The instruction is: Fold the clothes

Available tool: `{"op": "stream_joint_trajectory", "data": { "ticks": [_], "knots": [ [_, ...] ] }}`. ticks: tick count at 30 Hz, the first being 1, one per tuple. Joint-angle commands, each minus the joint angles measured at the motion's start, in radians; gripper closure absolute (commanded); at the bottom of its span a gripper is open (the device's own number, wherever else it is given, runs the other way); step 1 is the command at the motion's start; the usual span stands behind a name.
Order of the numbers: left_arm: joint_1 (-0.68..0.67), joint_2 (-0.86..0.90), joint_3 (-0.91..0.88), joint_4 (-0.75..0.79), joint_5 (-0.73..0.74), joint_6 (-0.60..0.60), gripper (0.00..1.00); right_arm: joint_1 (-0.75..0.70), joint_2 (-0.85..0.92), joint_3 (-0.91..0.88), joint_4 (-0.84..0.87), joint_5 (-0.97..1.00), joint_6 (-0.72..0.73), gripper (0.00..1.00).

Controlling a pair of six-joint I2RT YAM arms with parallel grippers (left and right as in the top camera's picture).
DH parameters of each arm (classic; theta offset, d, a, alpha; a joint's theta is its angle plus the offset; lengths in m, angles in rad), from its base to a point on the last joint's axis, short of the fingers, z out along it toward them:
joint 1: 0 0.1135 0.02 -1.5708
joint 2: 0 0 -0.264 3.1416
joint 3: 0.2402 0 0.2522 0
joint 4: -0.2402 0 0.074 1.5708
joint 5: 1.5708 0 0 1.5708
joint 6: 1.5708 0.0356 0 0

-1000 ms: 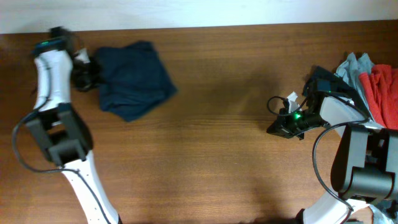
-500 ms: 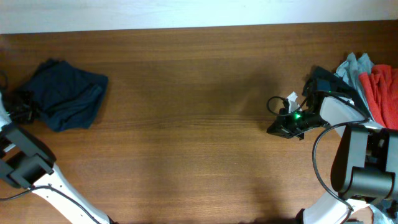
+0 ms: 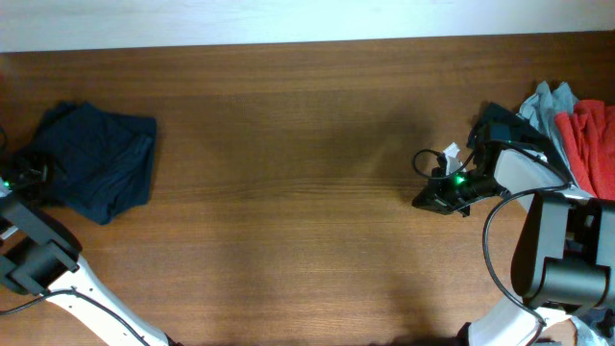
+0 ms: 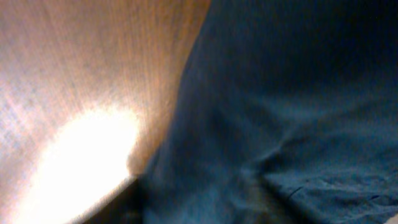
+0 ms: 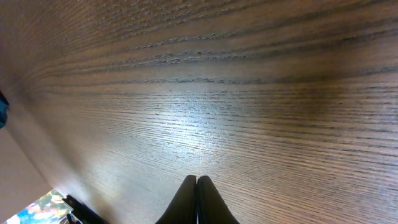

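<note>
Clothes are lying bunched on bench, risking a crooked fold; left hand state unclear, right hand sitting pressed together.

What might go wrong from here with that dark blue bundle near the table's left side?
1. The navy garment lies crumpled, not flat, close to the left edge of the table; a pull that way might drag it off.
2. The left end effector sits right against the cloth, so it may snag a fold when it moves.
3. The right end effector is shut and far across the table, so help with folding may be slow.
</note>
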Motion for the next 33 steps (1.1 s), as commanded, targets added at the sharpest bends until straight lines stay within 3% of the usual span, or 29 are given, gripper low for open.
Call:
{"op": "stream_joint_trajectory", "data": {
  "ticks": [1, 4, 7, 10, 14, 18, 23, 27, 33],
  "knots": [
    [0.003, -0.042, 0.006, -0.038, 0.006, 0.017, 0.16, 0.009, -0.025, -0.008, -0.007, -0.013, -0.011, 0.94],
    [0.002, -0.042, 0.006, -0.097, 0.045, 0.07, 0.09, 0.009, -0.025, -0.008, -0.008, -0.013, -0.011, 0.94],
    [0.002, -0.042, 0.006, -0.147, 0.069, 0.099, 0.09, 0.009, -0.025, -0.008, -0.007, -0.013, -0.011, 0.94],
    [0.002, -0.042, 0.006, -0.186, -0.023, 0.103, 0.09, 0.009, -0.025, -0.008, -0.008, -0.013, -0.011, 0.94],
    [-0.01, -0.042, 0.006, -0.14, -0.156, 0.267, 0.11, 0.009, -0.025, -0.008, -0.013, -0.013, -0.011, 0.94],
    [-0.056, -0.042, 0.003, -0.152, -0.378, 0.27, 0.09, 0.009, -0.025, -0.008, -0.015, -0.013, -0.011, 0.94],
    [-0.133, -0.041, -0.027, -0.053, -0.38, 0.386, 0.09, 0.009, -0.025, -0.008, -0.016, -0.013, -0.011, 0.94],
    [-0.192, -0.04, -0.096, 0.01, -0.376, 0.39, 0.11, 0.009, -0.025, -0.008, -0.028, -0.013, -0.011, 0.94],
    [-0.216, -0.04, -0.166, 0.023, -0.331, 0.387, 0.59, 0.009, -0.025, -0.008, -0.035, -0.012, -0.011, 0.94]
  ]
}}
